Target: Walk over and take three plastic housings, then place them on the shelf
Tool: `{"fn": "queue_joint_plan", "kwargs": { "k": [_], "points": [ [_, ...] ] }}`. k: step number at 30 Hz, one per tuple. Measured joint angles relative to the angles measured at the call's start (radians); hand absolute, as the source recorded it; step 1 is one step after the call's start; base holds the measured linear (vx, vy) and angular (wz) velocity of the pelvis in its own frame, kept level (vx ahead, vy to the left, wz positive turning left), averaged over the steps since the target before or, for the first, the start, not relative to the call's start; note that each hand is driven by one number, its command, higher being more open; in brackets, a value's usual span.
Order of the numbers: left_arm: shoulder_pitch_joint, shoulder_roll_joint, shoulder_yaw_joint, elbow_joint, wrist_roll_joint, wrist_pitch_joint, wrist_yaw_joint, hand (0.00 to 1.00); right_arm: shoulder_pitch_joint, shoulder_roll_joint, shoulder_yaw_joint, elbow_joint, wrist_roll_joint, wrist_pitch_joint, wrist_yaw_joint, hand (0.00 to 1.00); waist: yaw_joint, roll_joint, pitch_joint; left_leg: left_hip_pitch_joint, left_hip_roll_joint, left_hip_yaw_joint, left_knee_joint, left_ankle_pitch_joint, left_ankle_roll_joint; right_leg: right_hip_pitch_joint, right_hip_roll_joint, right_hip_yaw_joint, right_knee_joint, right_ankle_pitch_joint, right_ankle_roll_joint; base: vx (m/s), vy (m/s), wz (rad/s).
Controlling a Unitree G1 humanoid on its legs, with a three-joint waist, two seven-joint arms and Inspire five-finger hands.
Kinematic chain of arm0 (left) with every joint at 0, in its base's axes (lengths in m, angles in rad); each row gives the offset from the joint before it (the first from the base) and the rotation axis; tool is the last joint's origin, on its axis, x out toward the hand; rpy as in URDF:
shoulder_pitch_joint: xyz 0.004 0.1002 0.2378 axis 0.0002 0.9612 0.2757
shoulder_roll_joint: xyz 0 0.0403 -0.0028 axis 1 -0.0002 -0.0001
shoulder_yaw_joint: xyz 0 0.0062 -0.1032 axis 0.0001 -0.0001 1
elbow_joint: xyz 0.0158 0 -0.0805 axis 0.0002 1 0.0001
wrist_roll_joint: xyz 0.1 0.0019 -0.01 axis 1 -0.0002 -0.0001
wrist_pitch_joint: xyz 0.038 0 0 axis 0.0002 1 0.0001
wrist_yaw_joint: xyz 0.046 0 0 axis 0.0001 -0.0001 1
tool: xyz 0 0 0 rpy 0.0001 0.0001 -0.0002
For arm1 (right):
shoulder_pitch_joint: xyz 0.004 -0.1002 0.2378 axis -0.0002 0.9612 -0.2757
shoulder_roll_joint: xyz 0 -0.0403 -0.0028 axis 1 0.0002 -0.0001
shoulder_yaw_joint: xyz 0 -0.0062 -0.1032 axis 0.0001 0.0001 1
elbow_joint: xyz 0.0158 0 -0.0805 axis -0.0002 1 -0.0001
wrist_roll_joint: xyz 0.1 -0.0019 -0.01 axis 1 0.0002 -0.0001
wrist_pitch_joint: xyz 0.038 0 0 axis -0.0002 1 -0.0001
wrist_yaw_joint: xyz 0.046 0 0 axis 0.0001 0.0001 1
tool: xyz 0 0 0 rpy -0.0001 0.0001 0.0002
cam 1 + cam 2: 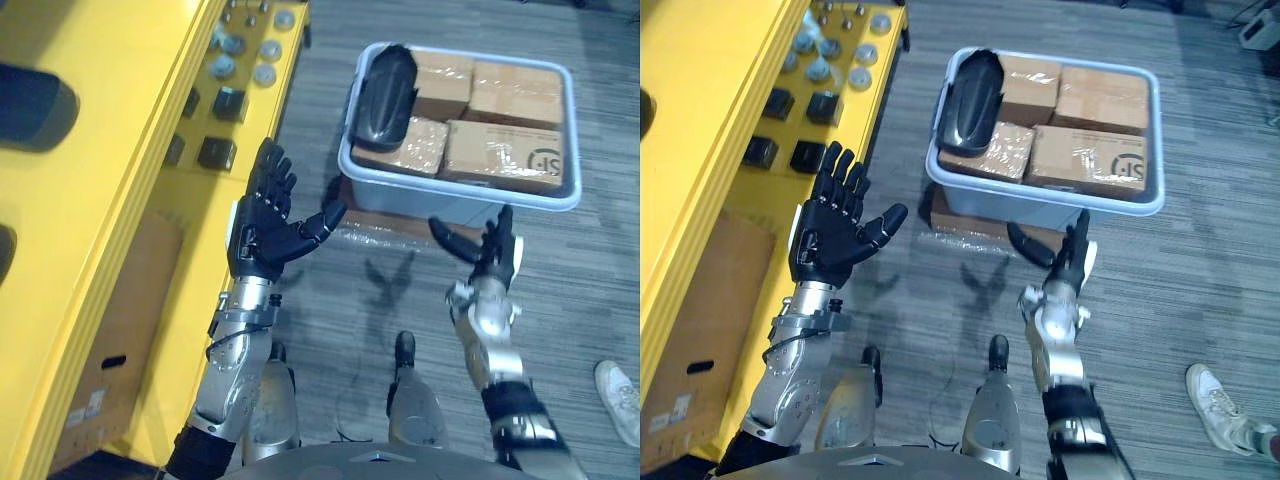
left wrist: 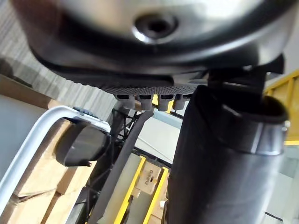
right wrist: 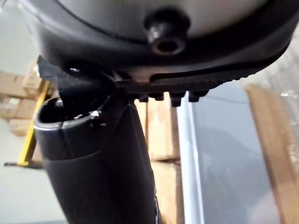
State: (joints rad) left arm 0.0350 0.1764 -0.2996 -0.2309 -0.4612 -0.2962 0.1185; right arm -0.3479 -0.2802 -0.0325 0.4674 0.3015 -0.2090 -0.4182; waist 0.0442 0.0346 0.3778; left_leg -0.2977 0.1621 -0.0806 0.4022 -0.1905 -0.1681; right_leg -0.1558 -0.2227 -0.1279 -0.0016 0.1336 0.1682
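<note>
Two spread hands — floor gap before bin rim.

Open floor between yellow shelf and grey bin; cardboard boxes crowd bin beside black housing.

The yellow shelf carries small black blocks and round silver parts.
</note>
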Motion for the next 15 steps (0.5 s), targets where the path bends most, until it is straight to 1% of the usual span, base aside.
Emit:
{"fn": "queue_joint_plan", "kwargs": {
  "k": [1, 2, 3, 4, 5, 7, 8, 11, 14, 15],
  "points": [
    [-0.008, 0.0, 0.0, 0.004, 0.0, 0.001, -0.002, 1.0, -0.041, -0.018, -0.001, 0.019, 0.0, 0.003, -0.003, 1.0, 0.007, 0.002, 0.01, -0.006, -0.001, -0.008, 0.001, 0.003, -0.001, 0.0, 0.0, -0.007, 0.0, 0.001, 0.0, -0.05, -0.008, 0.29],
    [-0.016, 0.0, 0.001, 0.012, -0.003, 0.003, -0.006, 1.0, -0.126, -0.052, -0.001, 0.072, 0.0, 0.006, -0.003, 1.0, 0.019, 0.005, 0.025, -0.017, -0.004, -0.02, -0.001, 0.01, -0.003, -0.003, 0.0, -0.019, 0.0, 0.003, -0.001, -0.04, -0.011, 0.33],
    [-0.029, -0.001, 0.0, 0.033, -0.004, 0.008, -0.018, 1.0, -0.204, -0.094, 0.001, 0.124, 0.007, 0.006, -0.003, 1.0, 0.035, 0.013, 0.032, -0.03, -0.007, -0.036, -0.001, 0.016, -0.005, -0.006, -0.001, -0.035, 0.0, 0.003, -0.001, -0.04, -0.012, 0.33],
    [-0.034, -0.002, -0.001, 0.042, -0.005, 0.012, -0.022, 1.0, -0.243, -0.113, 0.005, 0.153, 0.024, 0.007, -0.002, 1.0, 0.042, 0.016, 0.033, -0.039, -0.008, -0.043, -0.002, 0.02, -0.005, -0.011, -0.001, -0.041, 0.0, 0.003, -0.001, -0.02, -0.012, 0.33],
    [-0.038, -0.004, -0.001, 0.059, -0.009, 0.013, -0.026, 1.0, -0.316, -0.141, 0.005, 0.194, 0.032, 0.008, -0.001, 1.0, 0.052, 0.023, 0.039, -0.055, -0.01, -0.056, -0.004, 0.028, -0.007, -0.02, -0.001, -0.054, 0.0, 0.006, -0.003, -0.01, -0.009, 0.28],
    [-0.047, -0.008, -0.005, 0.098, -0.017, 0.017, -0.038, 1.0, -0.387, -0.189, 0.011, 0.217, 0.034, 0.008, 0.0, 1.0, 0.069, 0.038, 0.05, -0.072, -0.014, -0.074, -0.004, 0.035, -0.008, -0.024, -0.001, -0.073, 0.001, 0.006, -0.004, 0.0, -0.006, 0.26],
    [-0.043, -0.008, -0.003, 0.115, -0.023, 0.017, -0.038, 1.0, -0.416, -0.203, 0.024, 0.229, 0.034, 0.007, 0.0, 1.0, 0.07, 0.041, 0.052, -0.08, -0.015, -0.082, -0.005, 0.038, -0.01, -0.026, -0.002, -0.082, 0.001, 0.006, -0.004, 0.02, -0.002, 0.22],
    [-0.044, -0.011, -0.002, 0.172, -0.05, 0.018, -0.043, 1.0, -0.486, -0.247, 0.077, 0.297, 0.029, 0.007, 0.007, 1.0, 0.091, 0.043, 0.053, -0.085, -0.017, -0.095, -0.011, 0.045, -0.011, -0.027, -0.002, -0.097, 0.002, 0.006, -0.004, 0.02, -0.001, 0.13],
    [-0.069, -0.014, -0.01, 0.213, -0.058, 0.017, -0.06, 1.0, -0.576, -0.317, 0.125, 0.402, 0.02, 0.009, 0.014, 1.0, 0.099, 0.072, 0.071, -0.099, -0.028, -0.125, -0.014, 0.06, -0.011, -0.027, -0.008, -0.129, 0.017, 0.006, -0.004, -0.02, 0.006, 0.28],
    [-0.08, -0.018, -0.012, 0.234, -0.066, 0.015, -0.062, 1.0, -0.613, -0.334, 0.133, 0.438, 0.02, 0.021, 0.001, 1.0, 0.106, 0.084, 0.079, -0.1, -0.031, -0.129, -0.021, 0.068, -0.011, -0.028, -0.011, -0.138, 0.02, 0.006, -0.004, -0.06, 0.009, 0.13]
  ]
}}
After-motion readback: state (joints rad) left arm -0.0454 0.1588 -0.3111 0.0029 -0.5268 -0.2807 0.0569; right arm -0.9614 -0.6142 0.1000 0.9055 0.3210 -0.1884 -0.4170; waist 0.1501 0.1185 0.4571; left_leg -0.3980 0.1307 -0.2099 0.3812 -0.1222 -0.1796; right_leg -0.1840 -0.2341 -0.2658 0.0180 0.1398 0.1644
